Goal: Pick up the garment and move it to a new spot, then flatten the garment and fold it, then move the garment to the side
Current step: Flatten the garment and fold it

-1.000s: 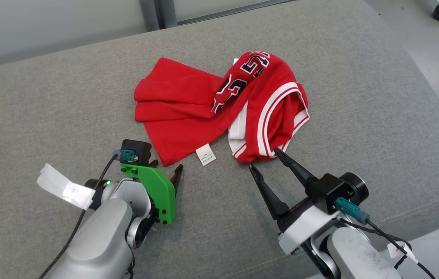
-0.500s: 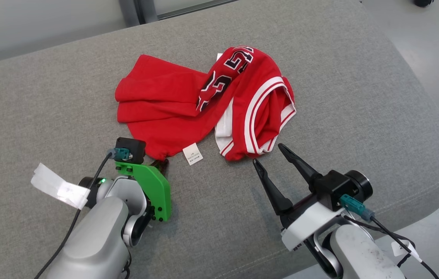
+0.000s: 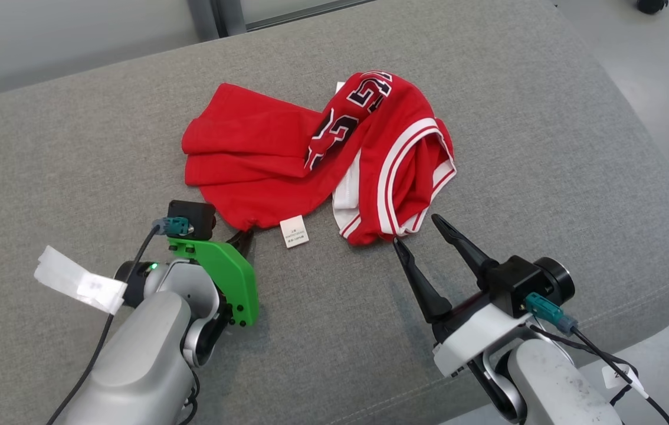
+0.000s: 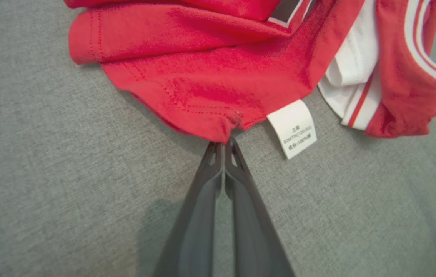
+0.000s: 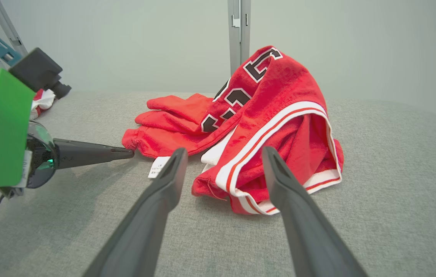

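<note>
At the left, our left gripper lies low on the wide grey woven fabric cushion. Its two dark fingers are pressed together, and their tips pinch the near stitched hem of a limp red jersey garment, white-striped at its trim and lettered in dark blocks. The cloth puckers just where the tips meet it, so we judge the pinch real but shallow. The garment lies crumpled mid-cushion, fairly flat on its left side. Its small white rectangular care label lies on the cushion just right of that pinch. Further right the cloth is heaped into a raised fold around a striped opening. We expect it to handle as light, soft and floppy. It will sag from any single hold, and doubled layers may slide over each other (thin knit gives little to bite on), so the stitched hems and banded edges are the places to take it. At the right, our right gripper is spread wide and holds nothing. Its tips sit just beside the striped edge of the heap, one nearly touching it, and that banded edge looks like the sound second hold for lifting.
</note>
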Robot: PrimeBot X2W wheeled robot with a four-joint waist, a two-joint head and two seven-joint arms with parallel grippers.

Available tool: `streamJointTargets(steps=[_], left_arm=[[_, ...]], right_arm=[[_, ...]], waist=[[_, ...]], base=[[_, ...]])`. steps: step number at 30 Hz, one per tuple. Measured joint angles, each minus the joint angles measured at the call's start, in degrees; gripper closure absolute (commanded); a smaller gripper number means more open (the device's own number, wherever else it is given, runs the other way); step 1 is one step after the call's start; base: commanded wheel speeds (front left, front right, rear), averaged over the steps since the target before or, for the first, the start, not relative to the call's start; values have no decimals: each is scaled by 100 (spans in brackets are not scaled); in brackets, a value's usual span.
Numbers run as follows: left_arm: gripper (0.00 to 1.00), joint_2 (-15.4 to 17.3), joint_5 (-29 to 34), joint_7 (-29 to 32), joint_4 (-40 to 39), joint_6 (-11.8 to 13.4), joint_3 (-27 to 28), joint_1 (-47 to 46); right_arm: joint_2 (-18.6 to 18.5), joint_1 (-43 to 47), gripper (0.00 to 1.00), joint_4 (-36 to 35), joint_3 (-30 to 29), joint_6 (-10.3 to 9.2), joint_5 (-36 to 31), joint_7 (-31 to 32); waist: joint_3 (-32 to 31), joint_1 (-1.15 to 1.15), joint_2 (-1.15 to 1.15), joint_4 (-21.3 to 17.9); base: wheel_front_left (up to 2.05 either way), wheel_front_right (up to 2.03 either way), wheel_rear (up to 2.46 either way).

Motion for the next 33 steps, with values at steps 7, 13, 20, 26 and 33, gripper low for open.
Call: streamJointTargets(steps=[7, 13, 20, 26, 33], left_arm=[[100, 145, -125, -256, -197, -35, 302, 19], [100, 495, -396, -456, -376, -35, 666, 352], [100, 563, -755, -474, -869, -83, 808, 1069], [100, 692, -760, -475, -1817, -175, 840, 1129], [100, 888, -859, 42, -3061, -444, 599, 1074]], right_arm=[[-31, 42, 0, 0, -121, -14, -24, 0], [-118, 246, 0, -14, -301, -108, -24, 0], [-257, 490, 0, -104, -544, -210, -23, 0], [-336, 728, 0, -167, -628, -258, -22, 0], [-270, 821, 0, -190, -483, -196, -22, 0]], waist=[[-115, 0, 0, 92], [-309, 0, 0, 194], [-585, 0, 0, 323], [-774, 0, 0, 517], [-976, 0, 0, 770]], base=[[0, 0, 0], [0, 0, 0], [0, 0, 0], [0, 0, 0], [0, 0, 0]])
